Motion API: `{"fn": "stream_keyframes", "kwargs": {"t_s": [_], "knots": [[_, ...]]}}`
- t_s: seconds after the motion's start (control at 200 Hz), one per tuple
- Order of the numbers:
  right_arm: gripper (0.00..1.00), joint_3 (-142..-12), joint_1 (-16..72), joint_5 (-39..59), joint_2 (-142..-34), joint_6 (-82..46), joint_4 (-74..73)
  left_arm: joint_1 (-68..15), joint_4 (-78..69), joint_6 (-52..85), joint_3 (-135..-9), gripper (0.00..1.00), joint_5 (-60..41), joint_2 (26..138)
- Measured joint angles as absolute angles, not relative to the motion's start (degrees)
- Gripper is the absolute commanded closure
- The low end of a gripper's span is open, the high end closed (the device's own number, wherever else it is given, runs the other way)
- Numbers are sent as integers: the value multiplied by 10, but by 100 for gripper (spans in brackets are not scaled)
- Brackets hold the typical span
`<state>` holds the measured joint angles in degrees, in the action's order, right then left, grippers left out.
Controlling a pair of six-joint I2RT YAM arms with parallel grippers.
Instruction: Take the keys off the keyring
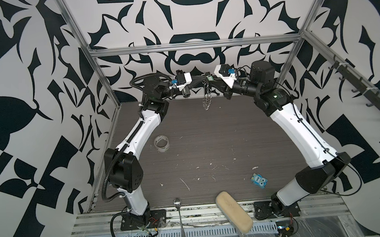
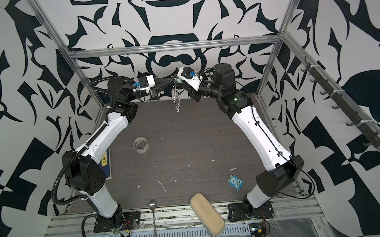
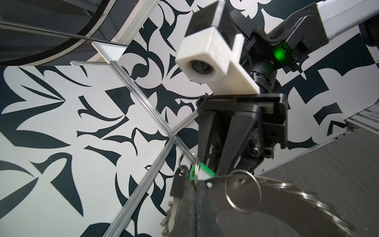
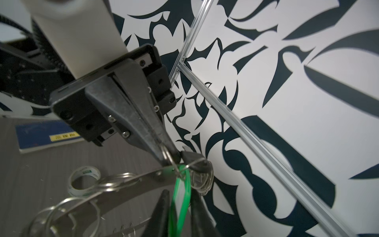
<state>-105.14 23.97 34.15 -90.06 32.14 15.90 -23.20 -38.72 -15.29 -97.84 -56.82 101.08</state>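
Key-grab step, mid-air at the back: left gripper [image 4: 170, 159] pinches the keyring [image 1: 206, 98] shut, right gripper [image 3: 214, 171] looks clamped on the green key [image 3: 194, 173]. Next, probably a careful twist-and-slide off.

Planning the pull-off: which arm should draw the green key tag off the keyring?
Right. The right fingers are pinched on the green key tag, free to pull away; the left fingers are shut on the keyring, so likely better as anchor.

Both top views look down from the near side over the whole table [image 1: 209, 145]. The wrist cameras face each other, close up; both share the keyring [image 3: 276, 195] and, seemingly, the green key tag [image 4: 181, 195].
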Motion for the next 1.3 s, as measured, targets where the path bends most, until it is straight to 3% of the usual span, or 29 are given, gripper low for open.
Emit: {"fn": "stream_keyframes", "kwargs": {"t_s": [0.7, 1.3], "knots": [[100, -1195, 251, 259, -928, 506, 335, -233, -249, -241, -987, 100, -576, 987], [100, -1353, 295, 249, -1017, 555, 404, -225, -306, -189, -991, 100, -600, 983]]}}
